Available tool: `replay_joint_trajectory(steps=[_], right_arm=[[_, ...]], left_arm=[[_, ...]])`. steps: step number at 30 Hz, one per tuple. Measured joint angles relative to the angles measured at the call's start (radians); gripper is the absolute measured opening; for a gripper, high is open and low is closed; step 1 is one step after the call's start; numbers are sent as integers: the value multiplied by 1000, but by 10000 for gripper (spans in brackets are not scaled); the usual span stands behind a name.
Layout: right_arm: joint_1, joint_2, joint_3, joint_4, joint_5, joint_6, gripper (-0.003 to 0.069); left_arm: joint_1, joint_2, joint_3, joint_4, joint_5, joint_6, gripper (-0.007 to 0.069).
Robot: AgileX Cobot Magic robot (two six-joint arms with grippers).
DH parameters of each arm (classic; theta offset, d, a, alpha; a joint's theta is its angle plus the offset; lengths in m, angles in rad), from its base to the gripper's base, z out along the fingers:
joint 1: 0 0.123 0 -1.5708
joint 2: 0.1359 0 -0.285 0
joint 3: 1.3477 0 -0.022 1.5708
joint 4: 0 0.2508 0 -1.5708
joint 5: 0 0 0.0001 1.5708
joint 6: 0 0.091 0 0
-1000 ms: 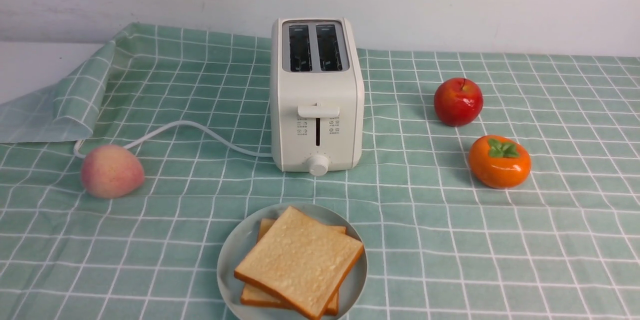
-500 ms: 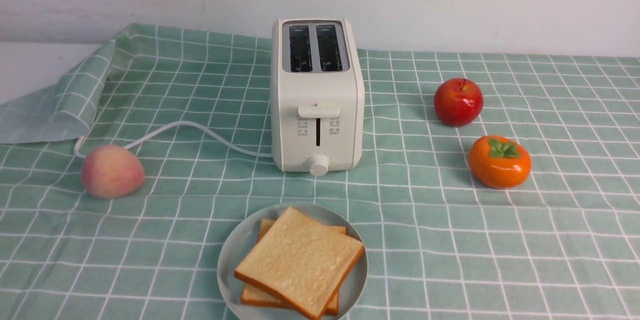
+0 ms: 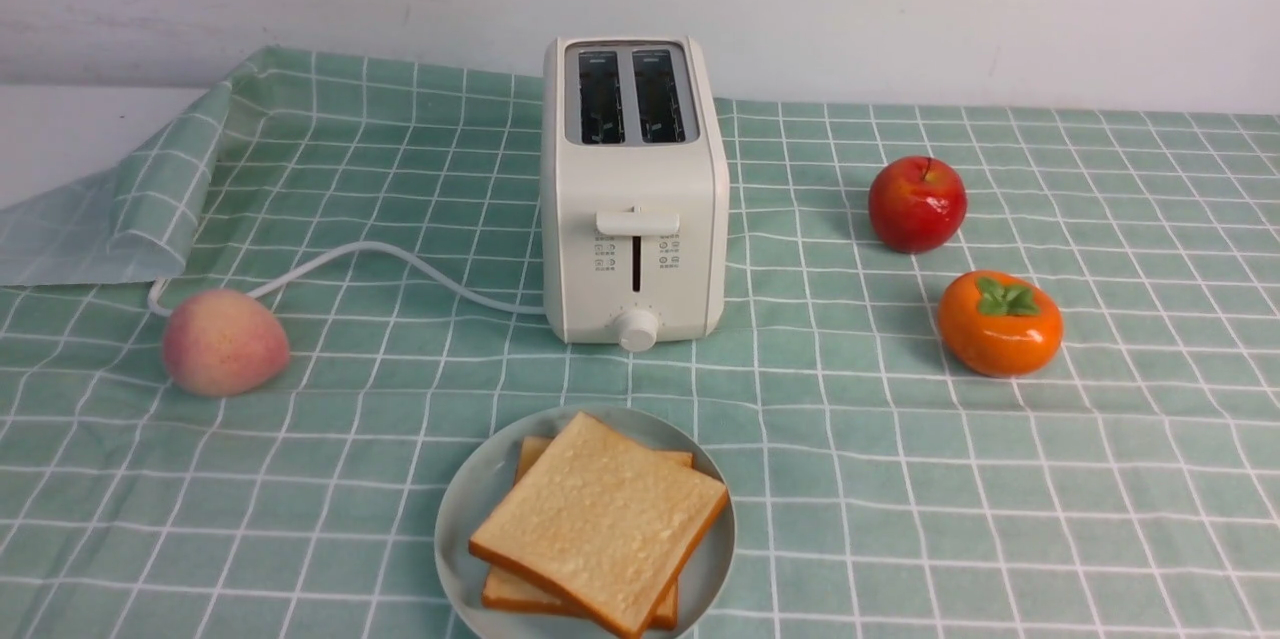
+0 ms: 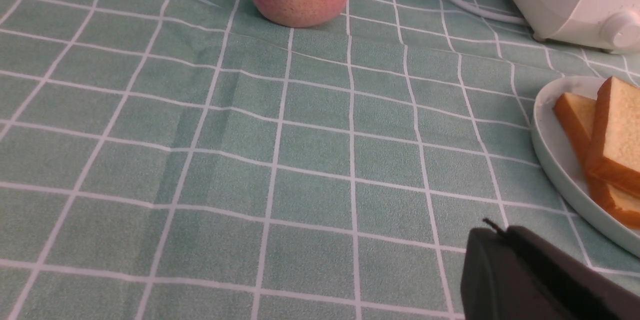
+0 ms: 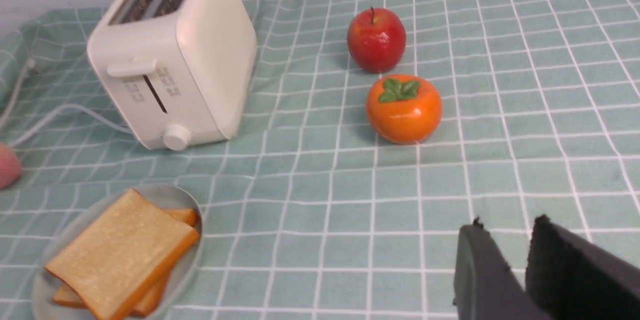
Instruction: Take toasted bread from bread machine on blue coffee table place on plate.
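Two slices of toasted bread (image 3: 600, 519) lie stacked on the plate (image 3: 460, 509) at the near middle of the blue coffee table (image 3: 900, 479). Behind it stands the bread machine (image 3: 633, 189), both slots dark and empty, lever up. Neither arm shows in the front view. In the left wrist view my left gripper (image 4: 495, 230) is shut on nothing, low over the cloth beside the plate (image 4: 550, 149) and toast (image 4: 617, 129). In the right wrist view my right gripper (image 5: 507, 224) stands open and empty, well away from the plate (image 5: 165, 194), toast (image 5: 120, 250) and bread machine (image 5: 175, 54).
A peach (image 3: 225, 341) lies left of the toaster by its white cord (image 3: 400, 264). A red apple (image 3: 916, 203) and an orange persimmon (image 3: 998, 322) sit to the right. The cloth is folded up at the far left (image 3: 130, 189).
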Motion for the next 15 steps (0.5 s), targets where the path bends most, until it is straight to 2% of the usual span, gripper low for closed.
replay_joint_trajectory(steps=[5, 9, 15], right_arm=[[0, 0, 24, 89, -160, -75, 160], [0, 0, 93, 261, -372, -293, 166], [0, 0, 176, 324, -465, -384, 171]], left_arm=[[0, 0, 0, 0, 0, 0, 1], [0, 0, 0, 0, 0, 0, 3], [0, 0, 0, 0, 0, 0, 6]])
